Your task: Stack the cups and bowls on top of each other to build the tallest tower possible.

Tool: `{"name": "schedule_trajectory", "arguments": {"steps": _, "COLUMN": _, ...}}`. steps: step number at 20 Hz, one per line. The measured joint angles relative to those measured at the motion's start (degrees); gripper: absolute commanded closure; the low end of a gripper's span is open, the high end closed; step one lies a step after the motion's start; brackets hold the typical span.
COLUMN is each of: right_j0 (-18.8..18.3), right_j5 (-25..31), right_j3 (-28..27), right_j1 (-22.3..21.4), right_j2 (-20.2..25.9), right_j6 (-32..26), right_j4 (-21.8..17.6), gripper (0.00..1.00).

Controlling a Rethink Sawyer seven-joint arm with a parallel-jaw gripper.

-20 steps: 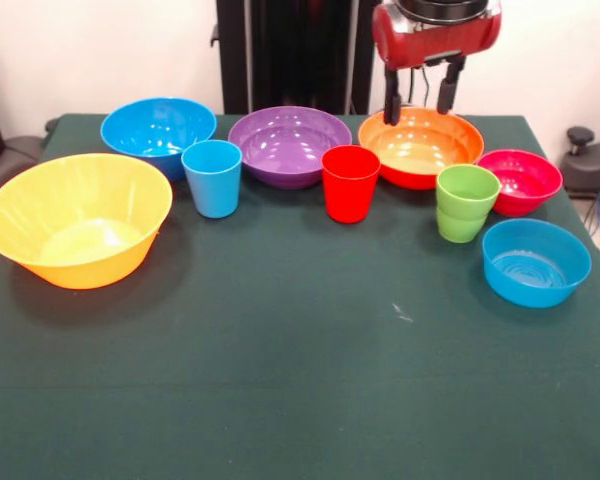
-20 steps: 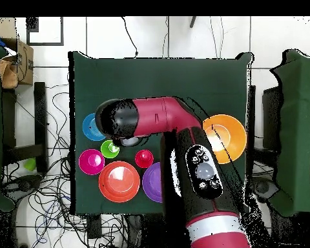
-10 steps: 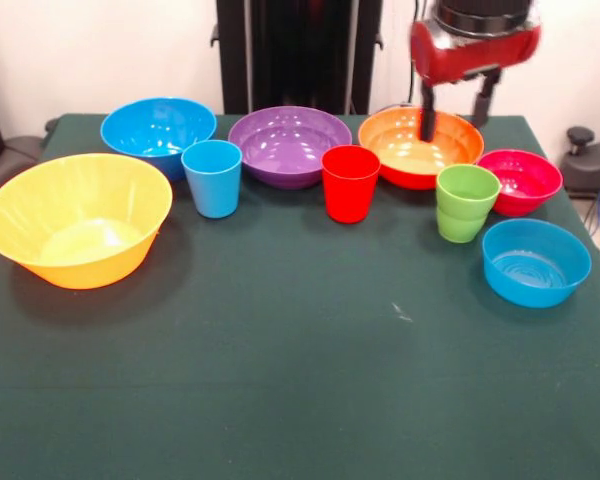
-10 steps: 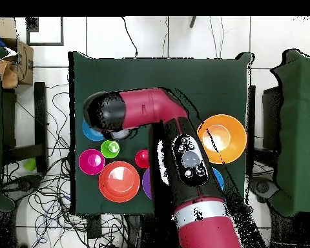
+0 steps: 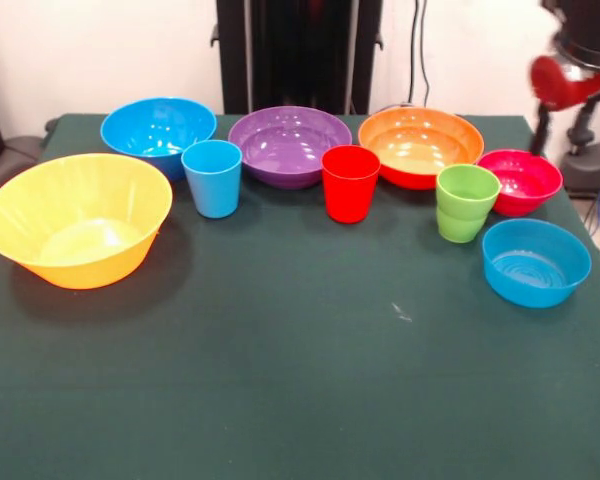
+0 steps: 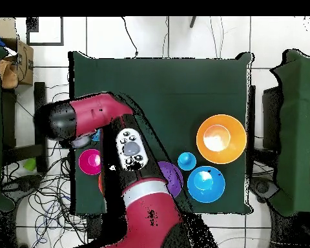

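Swung over by the magenta bowl [image 5: 521, 180] near the table's [image 5: 280, 380] edge, the gripper [image 5: 563, 118] hangs spread, empty.

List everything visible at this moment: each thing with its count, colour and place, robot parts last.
Places as seen in the front view.
Very large bowl: 1, yellow-orange, far left, nearer than the back row.
Large bowl: 1, blue, back left.
Purple bowl: 1, back centre.
Red-orange bowl: 1, back right.
Small magenta bowl: 1, right edge.
Small blue bowl: 1, right, nearest of the bowls.
Cups: 3; light blue, red, lime green, in a loose row in front of the back bowls.
Table: 1, dark green cloth.
Cardboard box: 1, brown, beside the table, seen from overhead.
Arm: 1, red and black.
Gripper: 1, above the table, just inside its right edge, holding nothing.
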Motion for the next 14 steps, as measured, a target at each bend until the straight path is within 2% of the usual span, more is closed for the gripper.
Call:
{"name": "schedule_trajectory", "arguments": {"steps": 1, "right_j0": 2.1, "right_j5": -0.4, "right_j3": 0.0, "right_j1": 0.5, "right_j2": -0.1, "right_j6": 1.6, "right_j4": 0.4, "gripper": 0.00}}
{"name": "schedule_trajectory", "arguments": {"steps": 4, "right_j0": 3.9, "right_j5": -1.4, "right_j3": 0.3, "right_j1": 0.7, "right_j2": -0.3, "right_j6": 3.5, "right_j4": 0.6, "gripper": 0.00}}
{"name": "schedule_trajectory", "arguments": {"steps": 8, "right_j0": 6.6, "right_j5": -6.0, "right_j3": 2.3, "right_j1": 0.7, "right_j2": -1.3, "right_j6": 7.9, "right_j4": 0.5, "gripper": 0.00}}
{"name": "schedule_trajectory", "arguments": {"steps": 14, "right_j0": 7.6, "right_j5": -13.0, "right_j3": 6.6, "right_j1": 0.6, "right_j2": -3.6, "right_j6": 11.0, "right_j4": 0.4, "gripper": 0.00}}
